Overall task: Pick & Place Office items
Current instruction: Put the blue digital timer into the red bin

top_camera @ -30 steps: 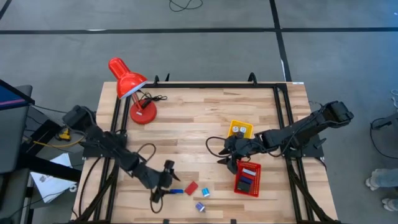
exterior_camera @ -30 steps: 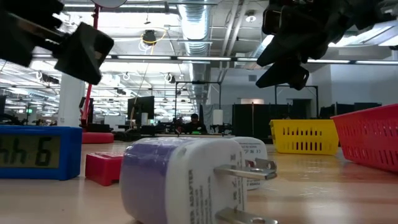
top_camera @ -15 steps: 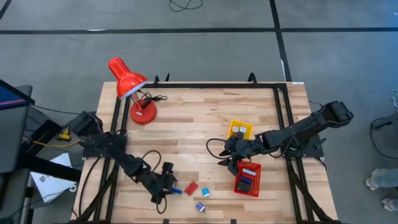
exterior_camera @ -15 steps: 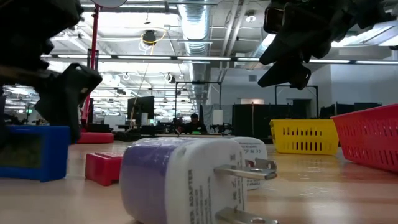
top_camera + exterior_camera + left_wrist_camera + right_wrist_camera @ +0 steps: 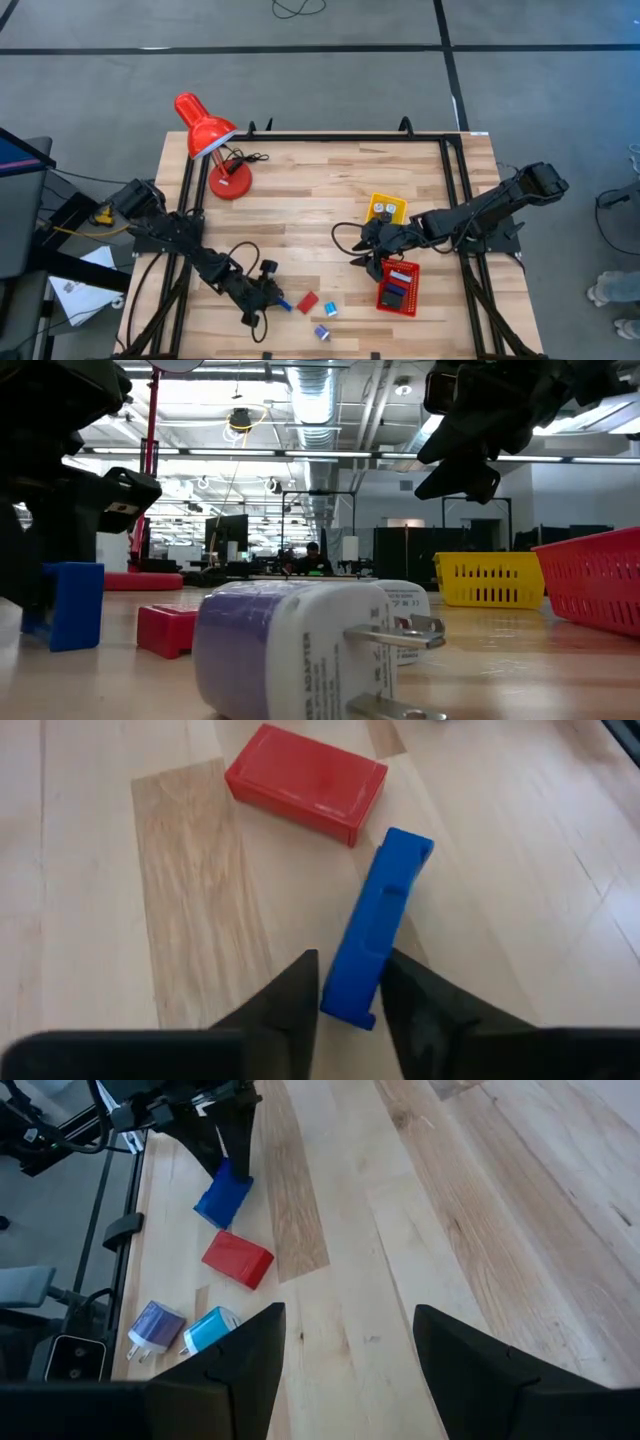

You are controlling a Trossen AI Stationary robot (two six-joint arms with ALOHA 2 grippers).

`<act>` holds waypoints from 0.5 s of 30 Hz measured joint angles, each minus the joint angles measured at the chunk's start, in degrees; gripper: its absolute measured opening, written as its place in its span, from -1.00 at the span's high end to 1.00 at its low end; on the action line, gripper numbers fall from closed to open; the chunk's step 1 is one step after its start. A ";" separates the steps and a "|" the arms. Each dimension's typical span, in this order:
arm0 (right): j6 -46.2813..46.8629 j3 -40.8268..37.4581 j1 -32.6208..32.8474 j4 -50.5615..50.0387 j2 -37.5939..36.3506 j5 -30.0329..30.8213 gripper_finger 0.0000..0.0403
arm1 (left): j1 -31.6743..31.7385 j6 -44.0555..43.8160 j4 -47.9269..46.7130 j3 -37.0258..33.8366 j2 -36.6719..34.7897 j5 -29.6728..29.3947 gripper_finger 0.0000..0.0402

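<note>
A blue block (image 5: 385, 910) sits between the fingers of my left gripper (image 5: 352, 1005), near the table's near edge (image 5: 265, 293). It stands on a narrow side in the low view (image 5: 72, 605). Just past it a red block (image 5: 305, 785) lies flat on the wood. A light-blue plug (image 5: 330, 310) and a purple-and-white plug (image 5: 290, 650) lie on the table to the right of the red block. My right gripper (image 5: 350, 1370) is open and hovers above the table between the yellow tray (image 5: 385, 208) and the red basket (image 5: 398, 287), touching nothing. My left gripper pinches the blue block by its near end (image 5: 350, 990), one finger (image 5: 290, 1010) on each broad face. The fingers slant down from the table's left side and lie along the block. The block stands on edge; whether it is clear of the wood I cannot tell.
A red desk lamp (image 5: 210, 140) stands at the far left corner with its cord beside the base. The red basket holds a few dark and blue items. Bare wood stretches across the table's middle and far side. Black frame rails run along the table's edges.
My left gripper has moved down and toward the near edge onto the blue block and taken hold of it. The block, which lay with its broad display face toward the low camera, has turned about and now shows a narrow end.
</note>
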 joint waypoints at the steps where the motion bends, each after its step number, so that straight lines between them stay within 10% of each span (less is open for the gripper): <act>1: 0.00 0.00 0.00 0.02 0.00 0.00 -0.06 | 0.00 0.20 0.04 0.00 0.00 0.00 0.56; 8: 8.97 -0.04 0.00 3.22 0.00 -0.04 -0.06 | 0.08 13.23 0.51 0.11 -1.32 -4.15 0.74; 15: 18.16 -0.04 -0.95 14.58 0.00 -0.23 -0.06 | 0.42 47.30 7.17 1.10 -6.28 -31.35 0.71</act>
